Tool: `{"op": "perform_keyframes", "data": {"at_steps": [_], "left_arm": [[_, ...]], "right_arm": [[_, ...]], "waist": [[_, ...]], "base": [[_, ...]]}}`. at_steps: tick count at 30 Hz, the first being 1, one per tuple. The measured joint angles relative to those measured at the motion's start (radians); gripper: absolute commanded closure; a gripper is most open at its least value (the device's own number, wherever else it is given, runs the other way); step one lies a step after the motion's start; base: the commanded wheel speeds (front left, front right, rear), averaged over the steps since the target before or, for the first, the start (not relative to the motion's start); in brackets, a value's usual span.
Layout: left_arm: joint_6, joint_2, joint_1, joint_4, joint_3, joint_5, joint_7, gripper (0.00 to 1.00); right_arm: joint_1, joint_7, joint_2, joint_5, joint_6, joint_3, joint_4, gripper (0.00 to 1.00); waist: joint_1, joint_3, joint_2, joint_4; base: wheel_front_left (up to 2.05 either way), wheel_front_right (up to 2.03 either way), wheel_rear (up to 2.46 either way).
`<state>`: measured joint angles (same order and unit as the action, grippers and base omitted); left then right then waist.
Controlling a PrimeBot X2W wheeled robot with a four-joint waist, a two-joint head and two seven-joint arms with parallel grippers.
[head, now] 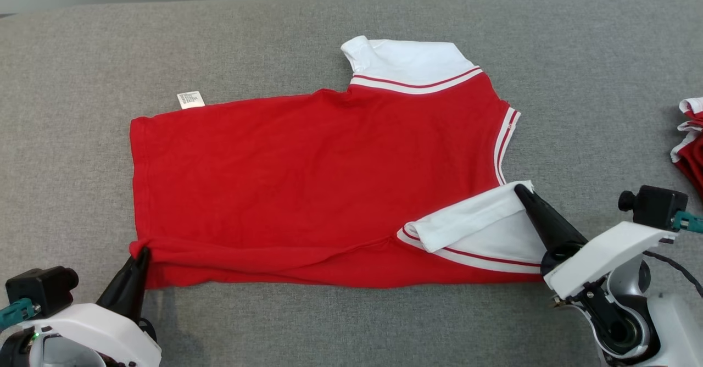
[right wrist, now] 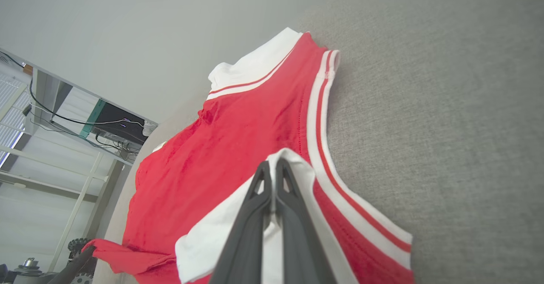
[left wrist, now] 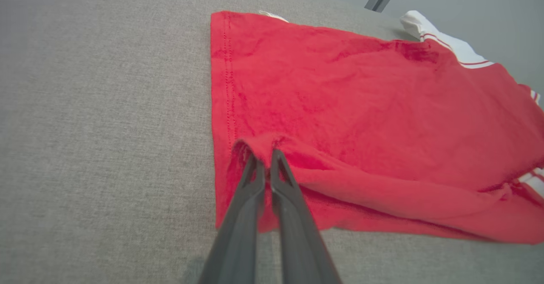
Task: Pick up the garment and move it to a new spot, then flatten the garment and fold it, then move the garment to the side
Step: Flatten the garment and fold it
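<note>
Head view: the red cotton shirt with white sleeves (head: 307, 180) lies mostly flat on the grey fabric tabletop (head: 340, 328). The left gripper (head: 144, 252) is pinched tight on its near hem corner, and the right gripper (head: 519, 190) on the near sleeve (head: 472, 218). Raising the two unevenly would likely skew the fold, and either thin pinch could slip.

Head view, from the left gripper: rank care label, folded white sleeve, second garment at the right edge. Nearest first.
From the left gripper:
1. care label, far-left edge of the shirt.
2. folded white sleeve, near right, pinched by the right gripper.
3. second garment, far right edge of the view.
</note>
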<state>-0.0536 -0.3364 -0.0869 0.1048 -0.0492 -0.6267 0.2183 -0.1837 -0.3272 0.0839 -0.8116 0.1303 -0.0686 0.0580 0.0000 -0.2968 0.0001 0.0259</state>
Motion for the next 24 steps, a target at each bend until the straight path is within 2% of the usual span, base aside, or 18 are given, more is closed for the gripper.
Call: {"op": "perform_keyframes", "data": {"at_steps": [8, 10, 11, 12, 13, 14, 20, 24], "left_arm": [[0.013, 0.018, 0.047, -0.08, 0.003, -0.027, -0.029, 1.0], [0.019, 0.031, 0.057, -0.095, 0.001, -0.032, -0.042, 0.64], [0.022, 0.035, 0.062, -0.106, -0.003, -0.034, -0.044, 0.31], [0.026, 0.039, 0.069, -0.117, -0.004, -0.037, -0.054, 0.0], [0.028, 0.043, 0.077, -0.123, -0.005, -0.038, -0.063, 0.0], [0.033, 0.046, 0.083, -0.129, -0.007, -0.038, -0.073, 0.0], [0.033, 0.076, 0.103, -0.15, 0.005, -0.005, -0.211, 0.0], [0.012, 0.092, 0.129, -0.133, 0.014, 0.052, -0.322, 0.0]], "right_arm": [[-0.106, 0.121, 0.04, -0.058, 0.0, -0.078, 0.12, 1.0], [-0.118, 0.152, 0.049, -0.074, 0.0, -0.094, 0.134, 1.0], [-0.124, 0.165, 0.051, -0.08, 0.0, -0.103, 0.145, 1.0], [-0.129, 0.182, 0.054, -0.087, 0.0, -0.11, 0.151, 0.78], [-0.132, 0.2, 0.062, -0.087, 0.0, -0.123, 0.152, 0.58], [-0.136, 0.213, 0.072, -0.088, 0.0, -0.135, 0.156, 0.0], [-0.137, 0.362, 0.11, -0.09, 0.0, -0.173, 0.151, 0.0], [-0.137, 0.502, 0.139, -0.008, 0.0, -0.16, 0.131, 0.0]], "waist": [[0.0, -0.026, 0.0, 0.011], [0.0, -0.027, 0.0, 0.013], [0.0, -0.027, 0.0, 0.014], [0.0, -0.027, -0.0001, 0.015], [0.0, -0.026, 0.0, 0.016], [0.0, -0.025, 0.0, 0.017], [0.0, -0.008, 0.0, 0.016], [0.0, 0.008, 0.0, 0.019]], "base": [[0.0, 0.0, 0.0], [0.0, 0.0, 0.0], [0.0, 0.0, 0.0], [0.0, 0.0, 0.0], [0.0, 0.0, 0.0], [0.0, 0.0, 0.0], [0.0, 0.0, 0.0], [0.0, 0.0, 0.0]]}}
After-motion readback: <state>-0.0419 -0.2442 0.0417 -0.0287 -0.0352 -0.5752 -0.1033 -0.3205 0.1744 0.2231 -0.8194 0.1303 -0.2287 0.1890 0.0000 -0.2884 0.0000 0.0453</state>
